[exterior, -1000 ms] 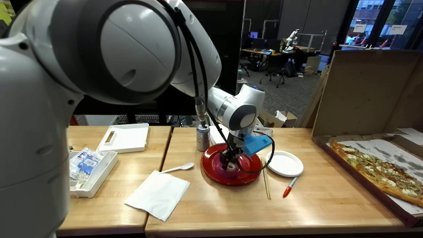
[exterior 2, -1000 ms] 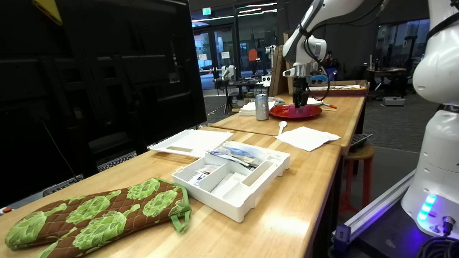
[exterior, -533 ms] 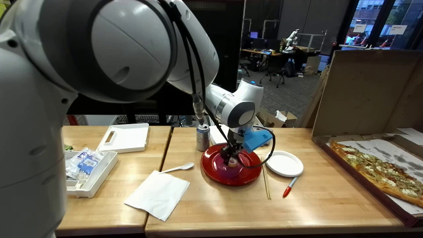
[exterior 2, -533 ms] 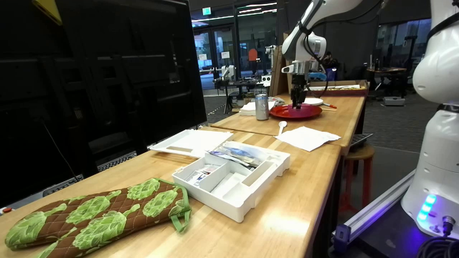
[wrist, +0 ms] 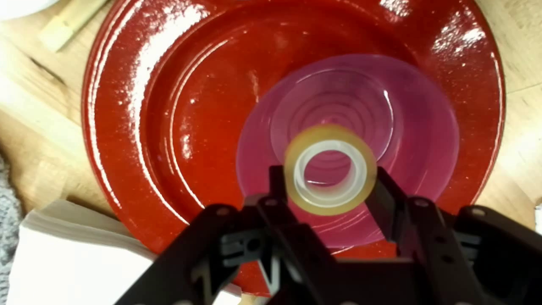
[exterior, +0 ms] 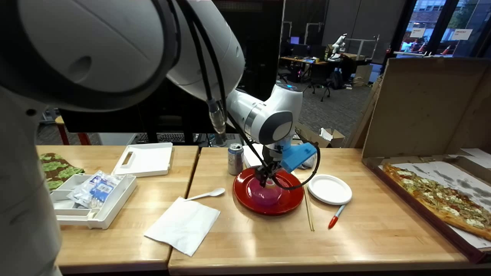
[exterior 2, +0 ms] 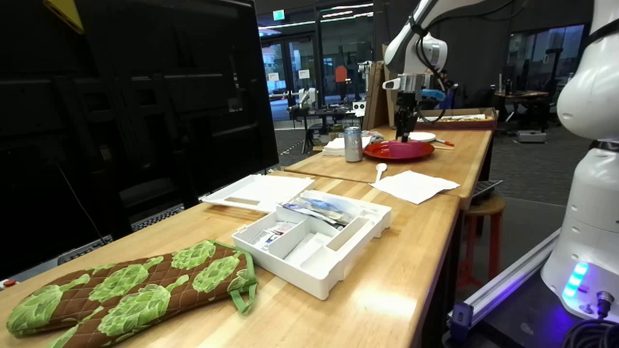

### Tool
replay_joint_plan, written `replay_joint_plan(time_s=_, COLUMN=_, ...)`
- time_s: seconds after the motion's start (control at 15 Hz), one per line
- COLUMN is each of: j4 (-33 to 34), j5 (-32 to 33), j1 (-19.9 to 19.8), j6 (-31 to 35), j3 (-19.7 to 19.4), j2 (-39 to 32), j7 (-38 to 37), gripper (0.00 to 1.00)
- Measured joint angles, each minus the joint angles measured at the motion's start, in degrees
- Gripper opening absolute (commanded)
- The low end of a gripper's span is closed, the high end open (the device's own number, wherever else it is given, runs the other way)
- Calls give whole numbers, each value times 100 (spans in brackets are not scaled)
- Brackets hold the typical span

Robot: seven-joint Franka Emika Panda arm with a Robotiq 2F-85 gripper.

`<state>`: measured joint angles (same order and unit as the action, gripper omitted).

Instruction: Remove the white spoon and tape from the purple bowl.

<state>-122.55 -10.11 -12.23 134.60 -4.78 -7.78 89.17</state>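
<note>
The tape (wrist: 330, 199) is sitting between the fingers of the gripper (wrist: 330, 182), whose jaws are clasping it at roughly 9 and 3 o'clock in the wrist view. There it is overlapping the purple bowl (wrist: 419, 127), slightly toward 7 o'clock from the bowl's middle; I cannot tell whether it is clearing the rim. The bowl is resting on the red plate (wrist: 216, 131), off toward 4 o'clock in the same view.

In an exterior view, around the red plate, the white spoon (exterior: 207, 194) is lying outside the bowl on the table (exterior: 268, 245) at 9 o'clock, its handle reaching the corner of a white napkin (exterior: 184, 226) that is lying at 8. A can (exterior: 235, 160) is standing between 10 and 11. Chopsticks (exterior: 309, 212) are lying just beside the plate at 4, with a red-capped marker (exterior: 336, 217) lying beyond them. A white plate (exterior: 330, 189) is lying at 3, and a pizza box (exterior: 422, 107), lid raised, is sitting farther out that way. Well out at 9, a white case (exterior: 119, 205) is holding packets (exterior: 98, 189). In an exterior view, an oven mitt (exterior 2: 135, 285) is lying just beside it, between 8 and 9.
</note>
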Motion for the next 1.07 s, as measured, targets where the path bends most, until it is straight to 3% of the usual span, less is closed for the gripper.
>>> replay_joint_plan(time_s=1.07, j4=-1755, j5=1870, j1=662, j6=190, j3=-1, j2=1715, j7=32, gripper=24)
